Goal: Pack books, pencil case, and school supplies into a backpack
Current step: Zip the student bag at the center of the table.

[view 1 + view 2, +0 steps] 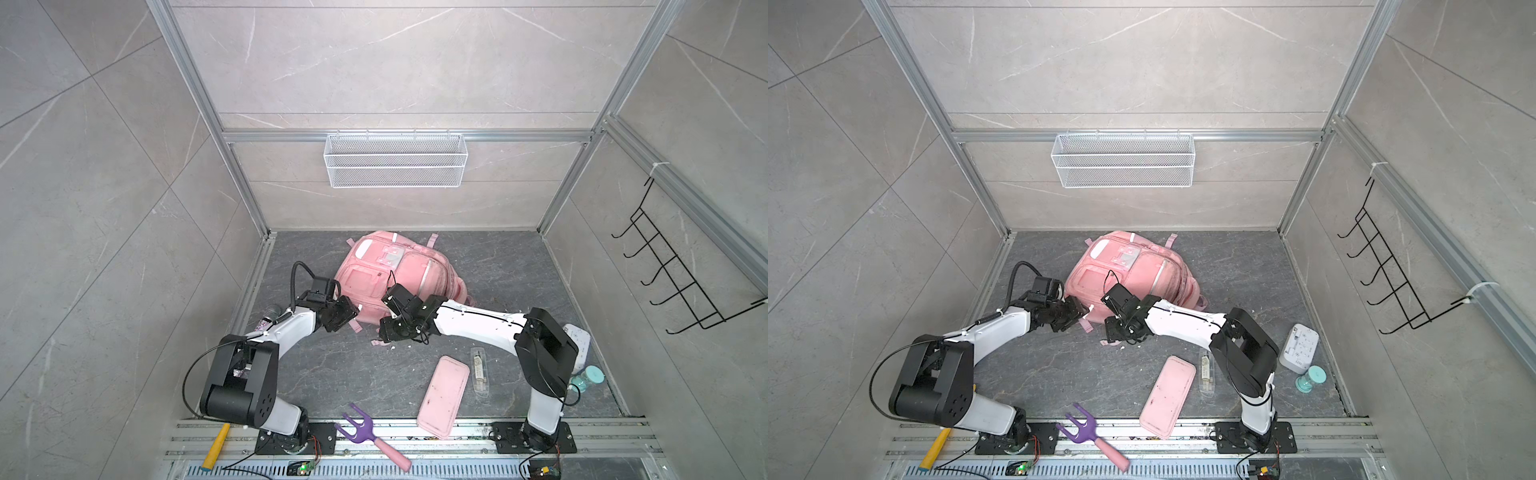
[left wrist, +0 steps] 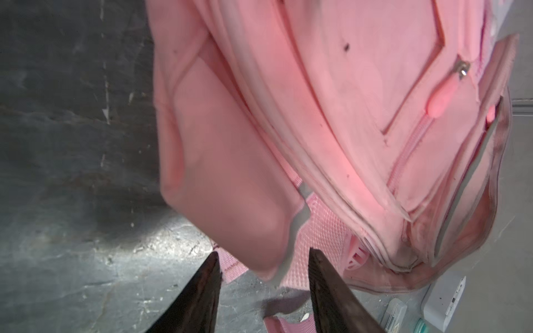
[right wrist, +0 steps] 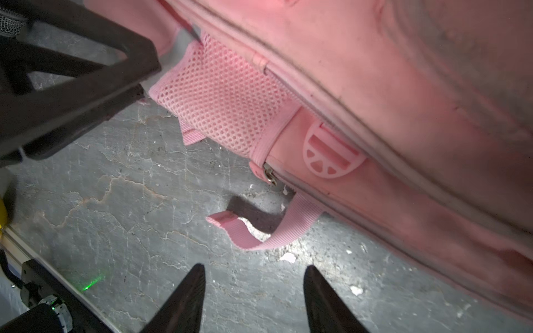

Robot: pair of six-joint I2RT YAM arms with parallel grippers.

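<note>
My left hand point(image 2: 264, 252) and right hand point(image 3: 253, 266) both stand released, empty, at the near edge of the backpack point(image 1: 390, 270) lying on the tabletop point(image 1: 332, 374). I'd brace fabric with one and pinch the zip pull point(image 3: 269, 174) squarely.

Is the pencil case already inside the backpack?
No, the pencil case lies on the floor outside the backpack, beside the clear packet.
</note>
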